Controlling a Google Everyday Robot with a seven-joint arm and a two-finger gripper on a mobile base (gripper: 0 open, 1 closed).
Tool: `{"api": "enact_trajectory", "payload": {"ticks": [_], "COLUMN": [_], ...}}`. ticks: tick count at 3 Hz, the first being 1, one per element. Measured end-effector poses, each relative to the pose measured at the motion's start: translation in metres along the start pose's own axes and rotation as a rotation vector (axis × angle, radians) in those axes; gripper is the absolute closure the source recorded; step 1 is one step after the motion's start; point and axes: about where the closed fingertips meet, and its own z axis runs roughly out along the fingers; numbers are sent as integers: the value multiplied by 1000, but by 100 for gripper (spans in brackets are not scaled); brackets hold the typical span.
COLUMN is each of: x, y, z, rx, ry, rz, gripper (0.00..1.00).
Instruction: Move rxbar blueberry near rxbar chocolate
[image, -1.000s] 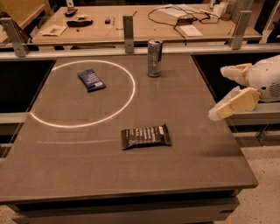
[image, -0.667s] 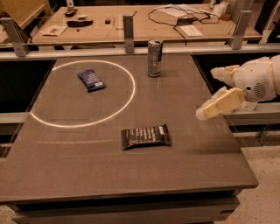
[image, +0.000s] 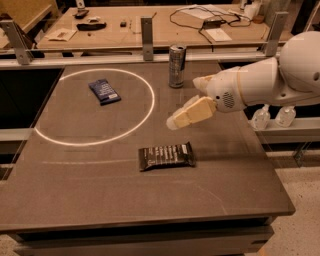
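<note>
One broad dark table (image: 240, 200) fills the view. A white ring (image: 150, 107) is marked far left. The gripper (image: 185, 102) hangs mid-table, fingers spread, holding nothing. A can (image: 176, 66) stands behind it at the far edge. The rxbar chocolate (image: 166, 156) lies below the gripper. The rxbar blueberry (image: 104, 91) lies well apart inside the ring, with open tabletop between the bars.

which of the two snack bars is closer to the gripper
The rxbar chocolate, the black wrapper with white lettering toward the front of the table; the gripper hangs just beyond it. The navy rxbar blueberry lies farther off, inside the white circle.
</note>
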Motion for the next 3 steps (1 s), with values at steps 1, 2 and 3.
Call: {"api": "enact_trajectory", "payload": {"ticks": [1, 2, 3], "x": [-22, -39, -50], "y": [2, 2, -1], "z": [45, 82, 111], "rx": [-39, -64, -71], "ry": [-67, -118, -139], "rz": [-1, -48, -116], "gripper": [0, 0, 0]}}
